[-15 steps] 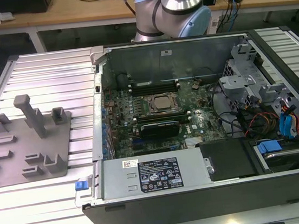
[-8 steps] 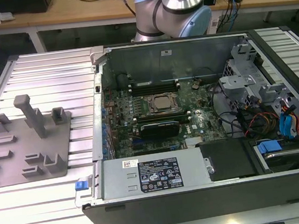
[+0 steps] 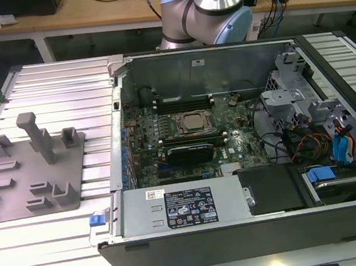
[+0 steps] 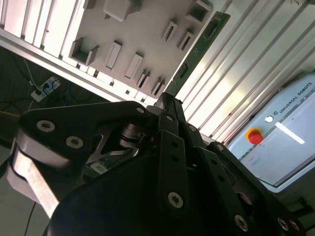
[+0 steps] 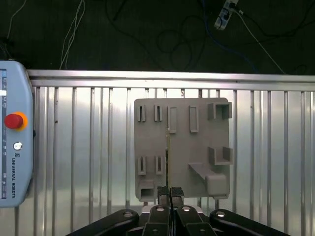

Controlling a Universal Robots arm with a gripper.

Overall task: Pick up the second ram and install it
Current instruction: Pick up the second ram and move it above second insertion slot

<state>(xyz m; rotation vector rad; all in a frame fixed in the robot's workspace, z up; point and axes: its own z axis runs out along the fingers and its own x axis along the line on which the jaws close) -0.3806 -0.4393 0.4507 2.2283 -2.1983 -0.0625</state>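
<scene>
**K:** status? what've you got?

**Me:** hand (image 5: 170,191) is pinching the second ram (image 4: 197,51) by one end. Fingers (image 5: 177,191) are pressed onto it from both sides.

**K:** how's it look?

**Me:** long, thin green pcb stick. Second wrist view shows dark chips (image 4: 184,70) along its face. In the first wrist view the second ram (image 5: 169,147) is edge-on, just a thin line running out from the fingertips. Can't make out a sticker on it.

**K:** position?

**Me:** over the grey fixture plate (image 5: 197,147), the slotted one lying on the ribbed alu tabletop (image 5: 88,147). The edge-on line sits between two columns of slots. The far end is clear of the plate.

**K:** any labels / writing?

**Me:** teach pendant (image 5: 15,162) is on the tabletop off to one side of the plate. It has lettering down its casing and a red button (image 5: 14,120). In the exterior view the open pc case (image 3: 244,245) sits to the plate's right, i.e. the exterior view's right. There's a black-and-white label (image 3: 190,207) on the metal psu cover (image 3: 136,219), w/ a small white sticker (image 3: 154,194) just beside it.
</scene>
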